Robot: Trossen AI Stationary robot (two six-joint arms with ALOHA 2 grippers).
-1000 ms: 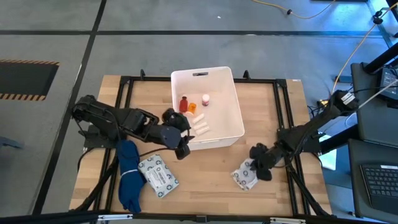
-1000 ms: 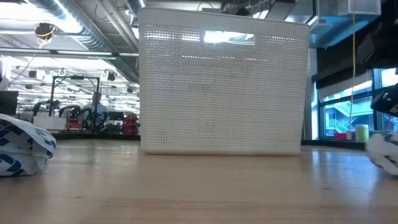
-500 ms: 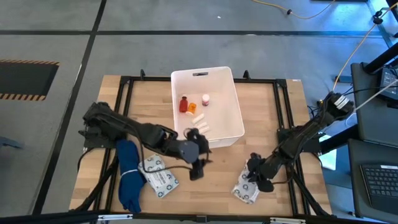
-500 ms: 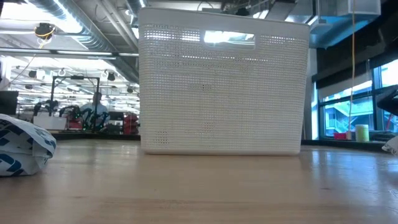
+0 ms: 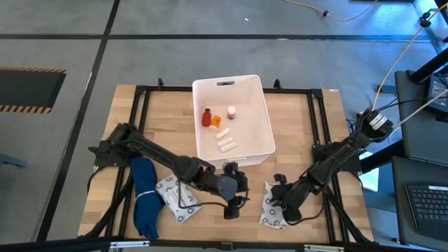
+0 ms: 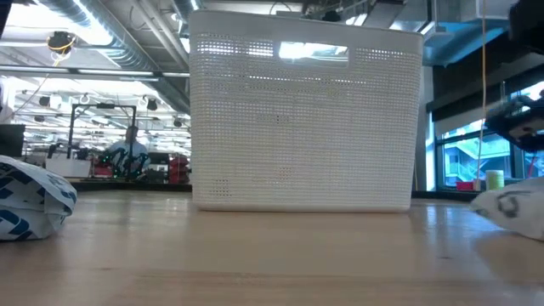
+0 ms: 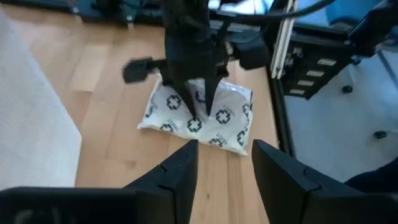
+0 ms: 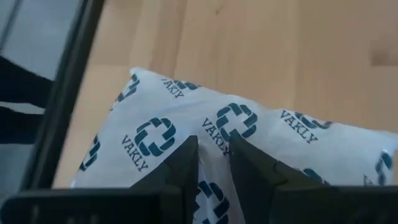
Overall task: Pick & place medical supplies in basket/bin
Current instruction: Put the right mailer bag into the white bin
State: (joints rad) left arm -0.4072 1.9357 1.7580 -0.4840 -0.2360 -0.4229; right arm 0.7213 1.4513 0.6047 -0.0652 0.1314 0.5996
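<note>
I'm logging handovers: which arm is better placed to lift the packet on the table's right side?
Right. Its gripper is directly over that packet, fingers pressing into it. The left gripper hovers well above it, partly open and empty, angled down toward the packet.

the white tub [image 5: 269, 124] sits at the table's centre, dark handle slot at its 12 o'clock wall. inside: a red bottle [image 5: 206, 117], an orange-topped vial [image 5: 216, 121], a white cylinder [image 5: 232, 111] and pale tubes [image 5: 225, 142]. two cross-printed soft packets lie outside (both flat): one [image 5: 176, 198] at 7 o'clock, one [image 5: 271, 208] at 5 o'clock.
</note>
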